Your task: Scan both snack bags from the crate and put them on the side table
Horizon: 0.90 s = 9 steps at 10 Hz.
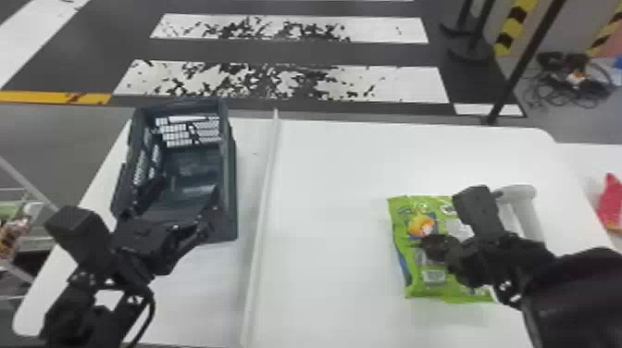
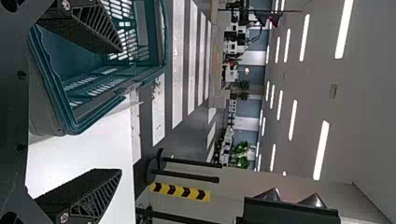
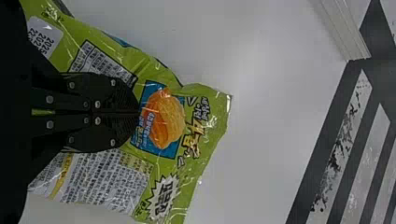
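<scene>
Black and bulky, the right forearm (image 1: 578, 296) comes in at the robot's right, closest to the head camera. Flat on the white surface (image 1: 333, 185) lies the green snack bag (image 1: 432, 273), its printed back upward, some of it hidden under the right gripper (image 1: 426, 247). That gripper's jaws are closed, the two tips meeting over the bag's middle in the right wrist view; whether they pinch any of the film, I cannot tell.

Just beside the bag, beyond the arm, stands a light grey object (image 1: 527, 208), partly covered. Toward the robot's left, a raised white strip (image 1: 264, 203) runs along the surface, between the bag and the crate (image 1: 231, 185).

The crate is dark blue-green with slotted walls, upright and open at the top. At its near end is the left gripper (image 1: 185, 203), jaws wide apart and nothing between them.

Farther out, a red package (image 1: 612, 203) sits on another white surface (image 1: 587, 159) at the robot's right, and a rack (image 1: 34, 185) with packaged goods (image 1: 13, 236) stands at the left. Striped floor (image 1: 277, 51) stretches beyond.
</scene>
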Each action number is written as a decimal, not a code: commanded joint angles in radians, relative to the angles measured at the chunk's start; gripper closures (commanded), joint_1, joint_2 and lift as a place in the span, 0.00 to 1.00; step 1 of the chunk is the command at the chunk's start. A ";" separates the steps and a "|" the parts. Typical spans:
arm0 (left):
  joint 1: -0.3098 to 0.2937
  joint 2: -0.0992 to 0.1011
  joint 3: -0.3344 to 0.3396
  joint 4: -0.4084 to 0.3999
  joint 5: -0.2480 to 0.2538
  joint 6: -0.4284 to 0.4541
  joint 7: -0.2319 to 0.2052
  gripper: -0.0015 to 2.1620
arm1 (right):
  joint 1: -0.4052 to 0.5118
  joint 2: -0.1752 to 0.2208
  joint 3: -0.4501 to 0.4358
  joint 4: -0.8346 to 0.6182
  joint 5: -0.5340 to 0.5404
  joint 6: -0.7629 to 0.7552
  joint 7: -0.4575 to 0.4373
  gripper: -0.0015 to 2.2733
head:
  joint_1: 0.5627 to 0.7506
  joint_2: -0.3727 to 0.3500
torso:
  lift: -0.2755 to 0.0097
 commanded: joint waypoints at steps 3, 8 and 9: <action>-0.001 -0.001 0.000 0.000 0.000 0.000 -0.001 0.04 | 0.003 0.004 -0.004 -0.008 -0.001 -0.023 -0.006 0.99 | 0.70 0.56 | 0.66; -0.001 -0.003 0.000 0.000 0.000 0.000 -0.001 0.04 | 0.073 0.005 0.004 -0.213 -0.049 0.045 0.004 0.99 | 0.70 0.58 | 0.66; -0.001 -0.003 -0.001 0.003 0.000 0.000 -0.001 0.04 | 0.076 0.007 0.035 -0.195 -0.049 0.023 0.004 0.99 | 0.70 0.60 | 0.66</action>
